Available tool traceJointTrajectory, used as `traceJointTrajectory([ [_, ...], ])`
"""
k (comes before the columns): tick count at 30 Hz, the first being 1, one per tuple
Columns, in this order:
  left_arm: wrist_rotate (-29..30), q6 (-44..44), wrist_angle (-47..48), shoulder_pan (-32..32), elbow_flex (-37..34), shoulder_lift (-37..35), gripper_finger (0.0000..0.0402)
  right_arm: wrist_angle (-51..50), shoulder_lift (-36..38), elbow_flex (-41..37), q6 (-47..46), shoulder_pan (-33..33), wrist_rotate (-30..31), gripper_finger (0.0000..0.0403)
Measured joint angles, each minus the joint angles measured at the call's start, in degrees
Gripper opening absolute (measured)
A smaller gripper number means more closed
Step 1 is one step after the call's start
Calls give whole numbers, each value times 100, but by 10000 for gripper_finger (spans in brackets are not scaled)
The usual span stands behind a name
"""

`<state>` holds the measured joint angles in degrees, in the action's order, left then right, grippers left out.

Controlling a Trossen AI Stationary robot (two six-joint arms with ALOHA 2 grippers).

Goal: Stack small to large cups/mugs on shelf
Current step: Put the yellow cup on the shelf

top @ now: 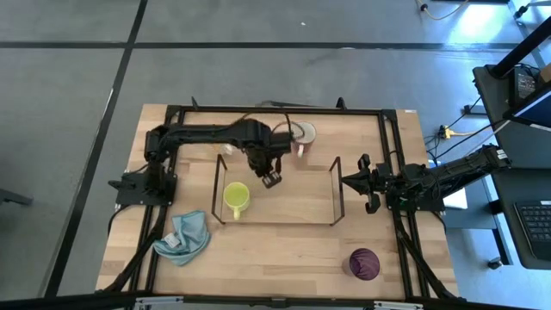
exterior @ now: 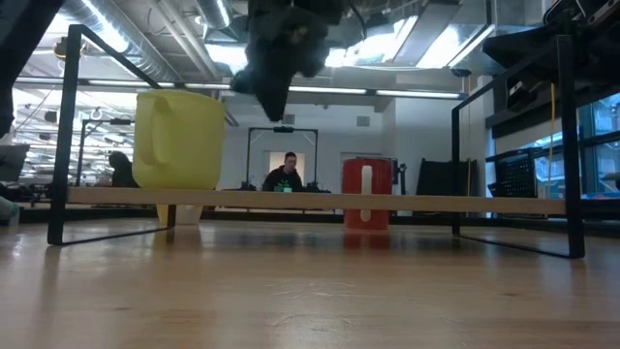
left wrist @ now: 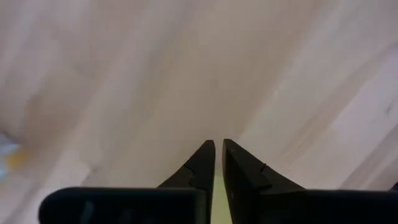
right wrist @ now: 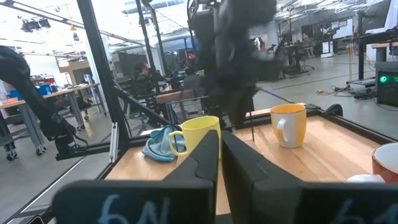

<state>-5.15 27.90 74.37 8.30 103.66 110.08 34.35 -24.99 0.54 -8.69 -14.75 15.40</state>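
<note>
- Left claw (top: pixel 270 179) hovering over the shelf (top: pixel 334 186), fingers together, gripping nothing.
- Yellow-green mug (top: pixel 236 198) sitting at the shelf's left end.
- Right claw (top: pixel 352 180) waiting beside the shelf, fingers together.
- Purple cup (top: pixel 365 263) sitting on the bench (top: pixel 284 250).

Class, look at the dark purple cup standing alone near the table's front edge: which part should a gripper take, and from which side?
Judging from the high view, the dark purple cup stands upright, mouth up, with open table around it. Best grip is probably the rim, one finger inside and one outside, coming straight down. The right gripper sits nearest, beside the shelf.
</note>
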Motion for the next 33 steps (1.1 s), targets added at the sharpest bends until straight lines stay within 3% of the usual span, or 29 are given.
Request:
traceJointTrajectory([
  [8,1145,-87,-48,815,442,-689,30,-12,0,0,0,-1,1,20],
  [20,1721,373,1022,2543,431,-863,42,-7,0,-1,3,-1,2,20],
  [26,1862,629,1609,2853,428,-861,43,-7,1,0,-2,0,2,20],
  [33,2105,-586,1574,2830,300,-912,43,-4,0,0,2,0,2,20],
])
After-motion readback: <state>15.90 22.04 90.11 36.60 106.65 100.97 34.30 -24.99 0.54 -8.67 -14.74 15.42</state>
